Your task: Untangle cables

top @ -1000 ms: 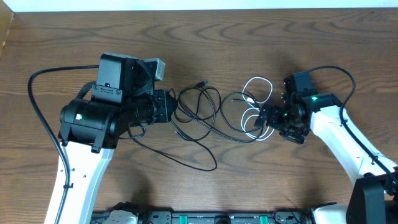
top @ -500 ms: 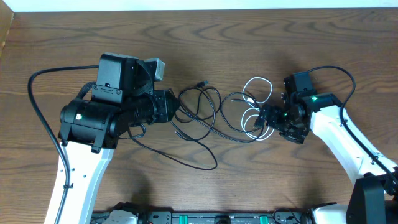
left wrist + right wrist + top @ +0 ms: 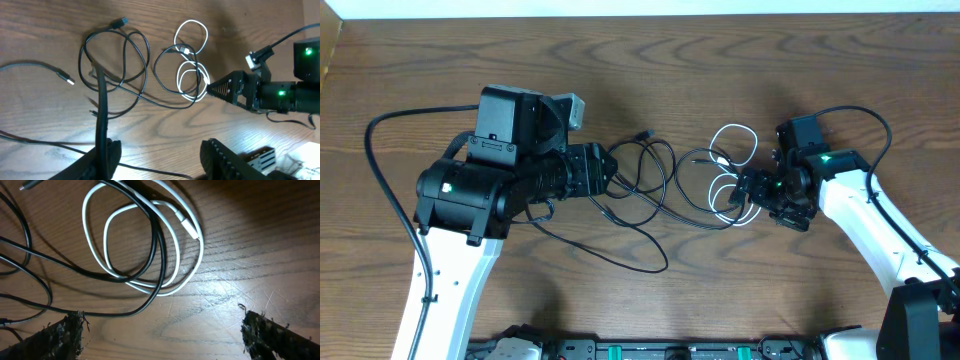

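Since the white cable (image 3: 186,225) lies coiled on the table directly beneath the right gripper (image 3: 738,190), that arm is nearer to it. Its jaws are fully apart and empty. The left gripper (image 3: 160,156) is partly open and clamps nothing (one of the black cables (image 3: 101,105) leans on a finger), and those cables sprawl just ahead of it.

Overhead: bright, even light from above. Table (image 3: 720,60) grain is crisp edge to edge, and the shadows under my arms are short and soft. The green lamp (image 3: 827,157) on my right arm glows.

Left wrist: hot white glare on the wood low centre, deep shadow in the top right corner. My left gripper (image 3: 160,150) is dark and slightly soft.

Right wrist: dimmer, with a cool sheen right of the sharp white cable (image 3: 187,227). My right gripper (image 3: 162,320) is blurred at the lower corners.
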Tool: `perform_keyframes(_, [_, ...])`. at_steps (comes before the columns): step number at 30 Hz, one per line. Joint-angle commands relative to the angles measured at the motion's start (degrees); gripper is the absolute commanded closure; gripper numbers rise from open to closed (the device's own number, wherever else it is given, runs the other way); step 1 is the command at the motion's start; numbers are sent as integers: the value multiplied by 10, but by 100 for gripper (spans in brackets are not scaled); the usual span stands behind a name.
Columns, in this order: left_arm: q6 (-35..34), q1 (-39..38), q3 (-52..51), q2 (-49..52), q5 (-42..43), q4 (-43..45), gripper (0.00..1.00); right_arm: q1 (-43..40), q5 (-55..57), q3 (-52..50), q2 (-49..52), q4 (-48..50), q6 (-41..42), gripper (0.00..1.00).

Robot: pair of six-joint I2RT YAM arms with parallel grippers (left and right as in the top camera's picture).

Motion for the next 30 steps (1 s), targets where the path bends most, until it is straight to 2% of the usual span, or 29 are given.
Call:
perform_keyframes(1, [5, -2, 4, -1, -5, 0, 40, 3, 7, -3, 0, -1, -9, 1])
perform_keyframes(3, [5, -2, 4, -1, -5, 0, 34, 3, 7, -3, 0, -1, -9, 1])
perform_keyframes(7, [5, -2, 4, -1, -5, 0, 33, 3, 7, -3, 0, 0, -9, 1])
perform_keyframes(8, [5, -2, 4, -1, -5, 0, 37, 3, 7, -3, 0, -1, -9, 1])
perform_keyframes(10, [5, -2, 4, -1, -5, 0, 61, 3, 7, -3, 0, -1, -9, 1])
perform_keyframes(13, [5, -2, 4, -1, -5, 0, 81, 3, 7, -3, 0, -1, -9, 1])
perform_keyframes(14, [5, -2, 4, -1, -5, 1, 92, 3, 7, -3, 0, -1, -9, 1])
perform_keyframes(19, [5, -2, 5, -2, 7, 1, 93, 3, 7, -3, 0, -1, -9, 1])
perform_keyframes(26, [6, -2, 8, -32, 127, 66, 93, 3, 7, -3, 0, 0, -9, 1])
perform_keyframes(30, [5, -2, 8, -71, 165, 109, 93, 3, 10, -3, 0, 74, 10, 1])
